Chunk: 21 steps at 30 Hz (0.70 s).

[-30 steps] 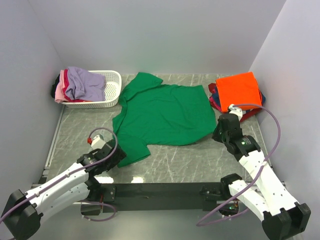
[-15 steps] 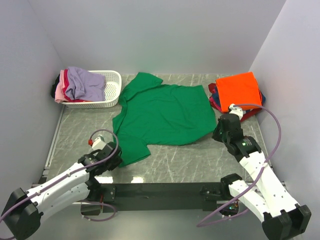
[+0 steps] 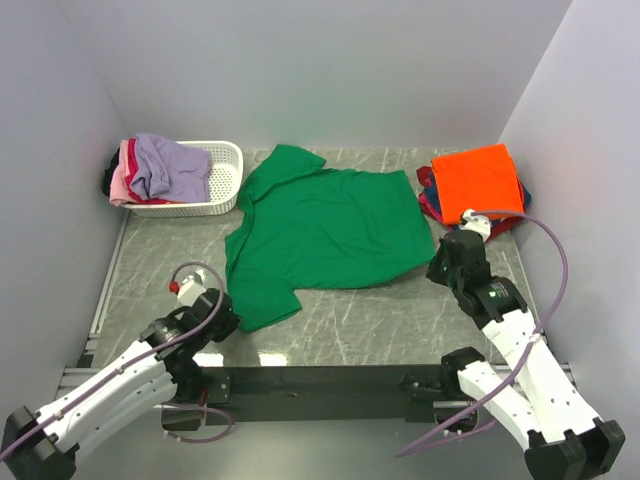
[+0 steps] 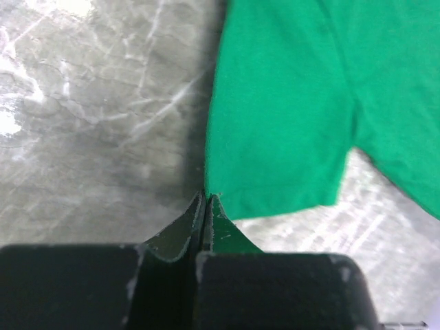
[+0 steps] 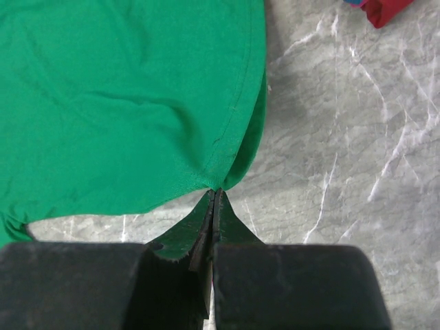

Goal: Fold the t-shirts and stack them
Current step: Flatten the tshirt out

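Observation:
A bright green t-shirt (image 3: 325, 232) lies spread flat on the marble table. My left gripper (image 3: 226, 318) is at the near corner of its left sleeve (image 4: 275, 137). Its jaws are shut, and its fingertips (image 4: 206, 196) pinch that corner. My right gripper (image 3: 438, 262) is shut on the shirt's right hem corner, where the cloth (image 5: 137, 110) puckers into the fingertips (image 5: 214, 192). An orange t-shirt (image 3: 482, 180) lies folded on top of a red and navy pile (image 3: 430, 205) at the back right.
At the back left stands a white slotted basket (image 3: 225, 170) that holds lavender (image 3: 168, 165) and pink (image 3: 120, 182) shirts. Grey walls close in the table on three sides. A corner of red cloth (image 5: 385, 8) shows in the right wrist view.
My left gripper has closed from wide open onto the sleeve corner, and its fingertips have hardly moved. The right gripper has stayed shut on the hem.

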Each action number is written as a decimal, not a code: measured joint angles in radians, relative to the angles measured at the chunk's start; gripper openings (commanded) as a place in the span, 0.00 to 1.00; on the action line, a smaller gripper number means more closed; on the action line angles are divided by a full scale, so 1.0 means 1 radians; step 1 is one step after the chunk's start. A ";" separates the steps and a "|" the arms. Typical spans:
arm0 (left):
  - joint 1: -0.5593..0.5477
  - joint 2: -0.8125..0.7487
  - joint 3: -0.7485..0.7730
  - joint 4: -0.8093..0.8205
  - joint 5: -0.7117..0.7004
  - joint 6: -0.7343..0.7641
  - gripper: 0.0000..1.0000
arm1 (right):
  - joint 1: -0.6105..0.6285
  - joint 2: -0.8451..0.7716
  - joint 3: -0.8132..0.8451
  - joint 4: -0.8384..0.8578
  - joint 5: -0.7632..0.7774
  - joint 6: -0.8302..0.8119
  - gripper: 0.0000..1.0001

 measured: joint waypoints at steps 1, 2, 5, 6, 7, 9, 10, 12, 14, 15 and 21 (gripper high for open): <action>0.000 -0.023 0.005 -0.011 0.001 0.000 0.00 | 0.000 -0.008 0.000 -0.002 0.000 0.000 0.00; 0.000 -0.042 0.010 -0.023 0.002 0.000 0.01 | 0.000 -0.019 0.000 -0.005 0.000 0.001 0.00; -0.001 -0.103 0.031 -0.046 0.010 0.000 0.01 | 0.000 -0.042 0.001 -0.024 0.000 0.006 0.00; -0.002 -0.121 0.039 -0.050 0.016 0.000 0.01 | 0.000 -0.050 0.001 -0.034 -0.001 0.008 0.00; -0.003 -0.135 0.046 -0.057 0.021 0.000 0.01 | 0.000 -0.056 0.002 -0.044 -0.001 0.011 0.00; -0.003 -0.158 0.051 -0.065 0.038 0.000 0.01 | 0.000 -0.072 0.005 -0.063 -0.003 0.017 0.00; -0.003 -0.170 0.053 -0.069 0.044 0.000 0.01 | 0.000 -0.083 0.008 -0.072 -0.004 0.021 0.00; -0.003 -0.200 0.064 -0.090 0.060 -0.001 0.01 | 0.000 -0.105 0.018 -0.097 -0.008 0.031 0.00; -0.003 -0.227 0.085 -0.113 0.065 -0.001 0.01 | 0.000 -0.122 0.034 -0.120 -0.012 0.037 0.00; -0.003 -0.238 0.101 -0.129 0.067 0.000 0.01 | 0.000 -0.129 0.042 -0.130 -0.016 0.040 0.00; -0.003 -0.290 0.234 -0.202 0.067 0.003 0.01 | 0.000 -0.176 0.071 -0.202 -0.028 0.066 0.00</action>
